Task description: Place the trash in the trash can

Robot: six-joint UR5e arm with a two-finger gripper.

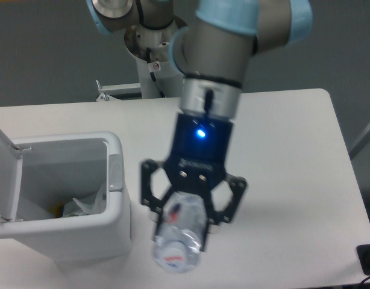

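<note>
Light even, soft, from overhead, we judge; table (293,150) evenly bright, no hard glare; faint shadow along trash can (82,241) base; we see gripper (191,208) and bottle (180,241) large and blurred, label unreadable; blue lamp on wrist blooms slightly; grey backdrop dim; picture low-resolution, soft throughout; table's far edge shows no bending we can detect.

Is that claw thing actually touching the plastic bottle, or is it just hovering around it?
Touching. The fixed camera shows the tool with its fingers closed against the sides of the bottle, which hangs raised off the table, cap end toward the camera.
</note>
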